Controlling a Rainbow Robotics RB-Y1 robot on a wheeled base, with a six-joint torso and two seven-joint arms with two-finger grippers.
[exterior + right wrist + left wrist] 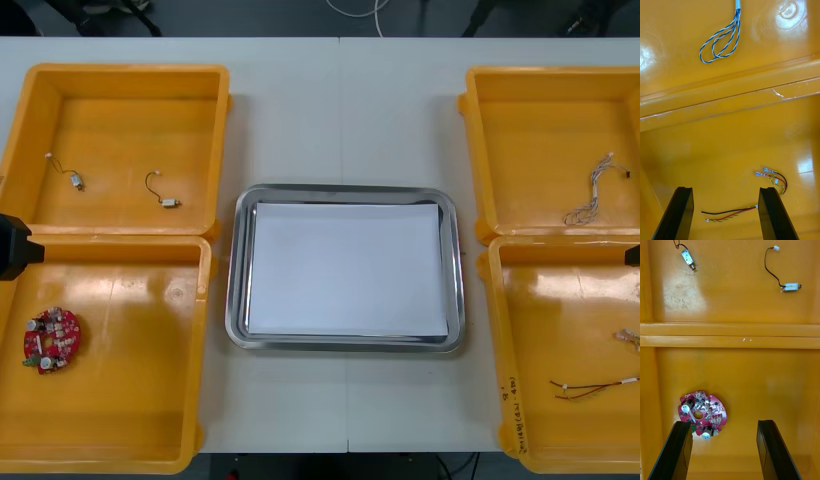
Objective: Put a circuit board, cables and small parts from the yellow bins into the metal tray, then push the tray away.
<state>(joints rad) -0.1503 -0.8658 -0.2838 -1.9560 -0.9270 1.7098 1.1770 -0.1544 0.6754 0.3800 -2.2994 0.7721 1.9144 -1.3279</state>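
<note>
Our left gripper hangs, fingers apart, near the circuit board. Our right gripper, fingers likewise apart, hangs over a red and yellow cable. We judge both poised to grasp.

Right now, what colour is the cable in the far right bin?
The cable is twisted blue and white; the right wrist view shows it best.

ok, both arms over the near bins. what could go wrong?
1. The circuit board sits off centre, by one finger of the open left gripper; a straight descent could land on it.
2. The red and yellow cable lies flat on the yellow bin floor between the fingers of the open right gripper; they may close without catching it.
</note>
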